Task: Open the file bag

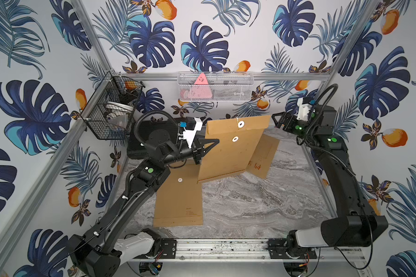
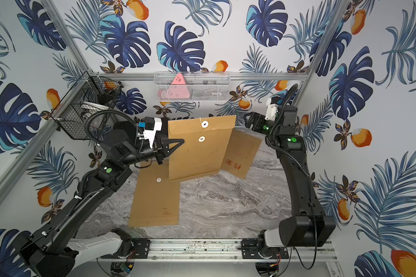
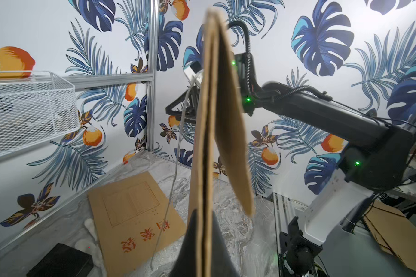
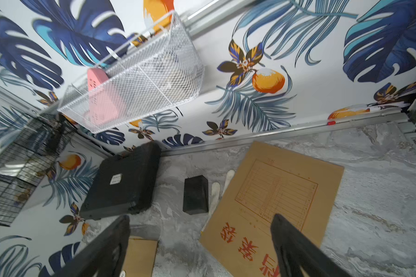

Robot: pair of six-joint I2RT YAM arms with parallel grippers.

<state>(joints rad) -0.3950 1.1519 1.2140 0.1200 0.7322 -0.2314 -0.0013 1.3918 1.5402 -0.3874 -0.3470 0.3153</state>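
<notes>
Table (image 1: 250,203): grey marbled surface inside a frame of metal rails, with leaf-and-fruit wallpaper on the walls around it.
File bag (image 1: 231,153): brown paper, lifted clear of the table and tilted, towards the back at the middle. It carries two white discs near its top edge. In my left wrist view (image 3: 207,144) I see it edge-on, with one layer splaying away from the body.
Second file bag (image 1: 262,156): lies flat on the table with red characters facing up, partly hidden behind the lifted one in both top views.
Third file bag (image 1: 178,201): flat on the table beside my left arm, with one white disc showing.
Black case (image 4: 123,184): sits against the back wall.
White mesh basket (image 1: 226,91): hangs on the back rail and holds a pink object (image 1: 199,86).
Black wire basket (image 1: 108,112): hangs in the back left corner.
Left gripper (image 1: 211,144): my fingers are pressed together on the file bag's left edge and carry it.
Right gripper (image 1: 277,122): my fingers are spread wide with nothing between them, just beside the file bag's upper right corner.
String (image 3: 175,167): thin and white, hanging loose from the file bag.
Black block (image 4: 195,196): stands on the table between the case and the second file bag.
</notes>
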